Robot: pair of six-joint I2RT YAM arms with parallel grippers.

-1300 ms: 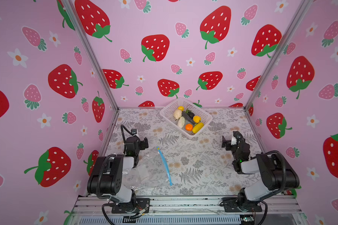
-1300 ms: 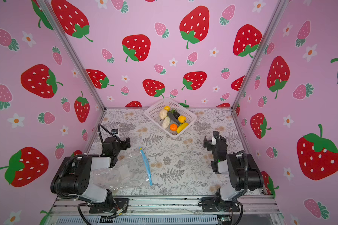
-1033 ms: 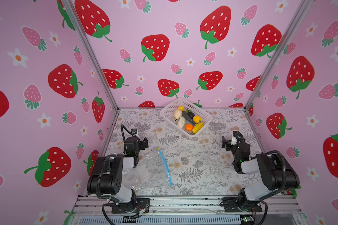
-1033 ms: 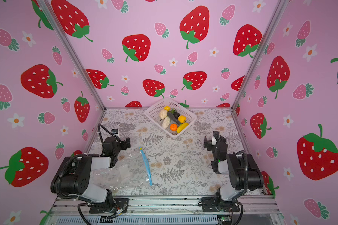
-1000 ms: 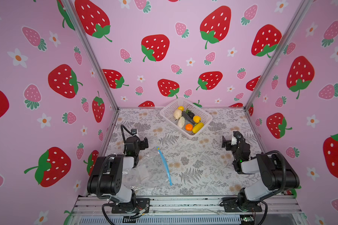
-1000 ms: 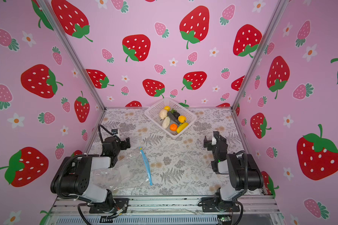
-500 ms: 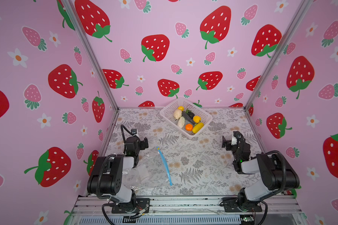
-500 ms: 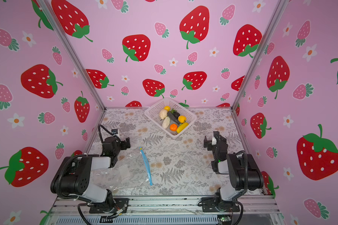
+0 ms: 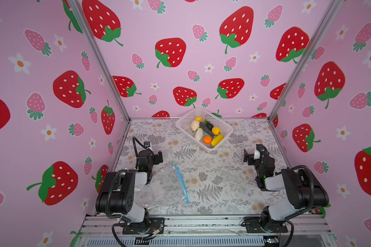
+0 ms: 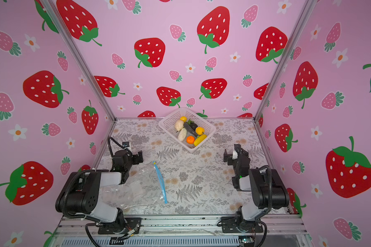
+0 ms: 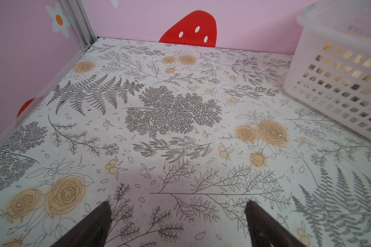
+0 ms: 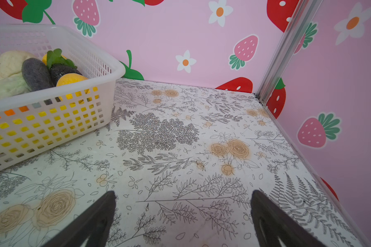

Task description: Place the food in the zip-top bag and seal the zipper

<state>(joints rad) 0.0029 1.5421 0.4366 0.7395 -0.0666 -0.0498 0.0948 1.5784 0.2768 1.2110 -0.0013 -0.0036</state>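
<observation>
- Left end effector (image 9: 158, 156) (image 11: 178, 206): released, jaws spread wide, empty, over bare bench (image 9: 212, 171) at the left side.
- Clear bag (image 9: 161, 189) (image 10: 135, 188): flat on the bench, just on the near side of the left end effector, apart from it, partly under that arm.
- Blue zipper (image 9: 180, 182) (image 10: 160, 184): along the bag's right edge, facing mid-bench; long axis from far to near, leaning a little rightward at the near end; yellow tab (image 9: 173, 162) at the far end, near the left end effector but not touching.
- Food (image 9: 206, 132) (image 12: 36, 74): all in the white basket (image 9: 228, 127) at the far middle of the bench, well apart from both end effectors and from the bag.
- Right end effector (image 9: 247, 157) (image 12: 183, 195): released, jaws wide, empty, over bare bench to the near right of the basket.
- Against the earlier frames: no visible change; arms, bag and basket in the same places.
</observation>
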